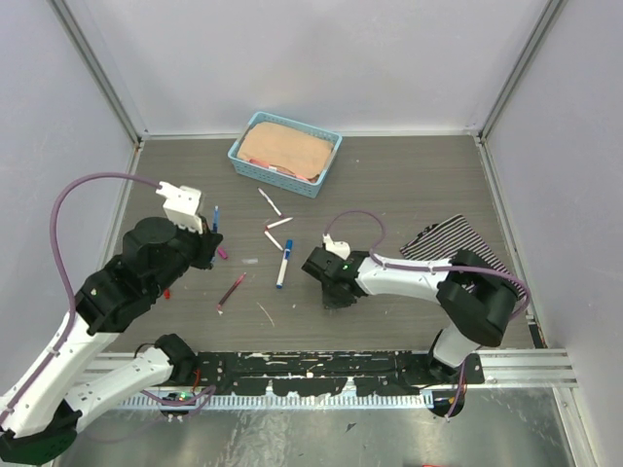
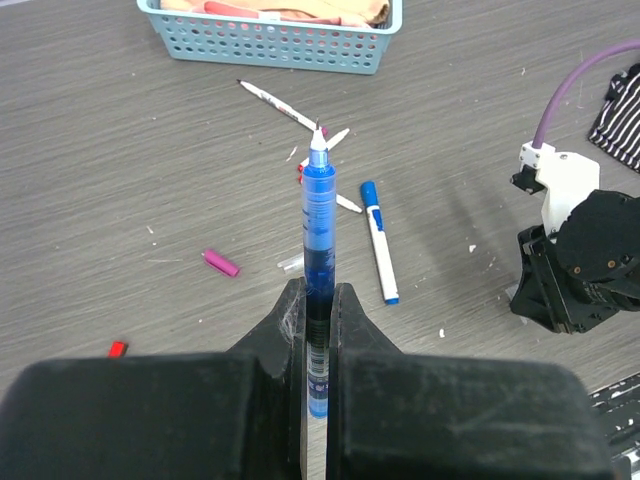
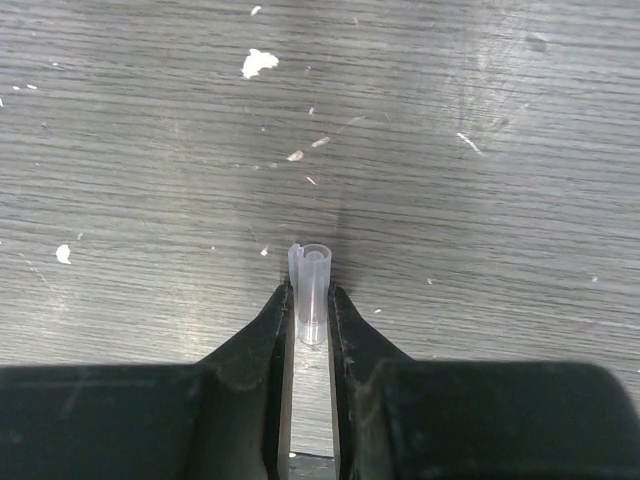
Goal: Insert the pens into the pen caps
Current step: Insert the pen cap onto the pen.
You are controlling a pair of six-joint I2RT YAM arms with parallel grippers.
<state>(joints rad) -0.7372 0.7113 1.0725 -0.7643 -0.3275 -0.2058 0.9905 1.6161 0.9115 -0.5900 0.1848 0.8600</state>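
Grey wood-grain surface: blue basket at the back, pens scattered mid-way, magenta cap left, striped cloth right.

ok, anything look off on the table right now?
Nothing looks broken. White flecks litter the table, like chipped debris. Loose pens lie scattered at odd angles near the basket. Oddest: the cap in the right gripper is clear, not coloured, while the left gripper holds a blue pen.

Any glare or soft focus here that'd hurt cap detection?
Right wrist: pale sheen on the table upper right; translucent cap sharp but low-contrast against it; right gripper dark and soft near the lens. Left wrist: blue pen crisp, left gripper blurred. Top external: even light, soft shadows, no glare.
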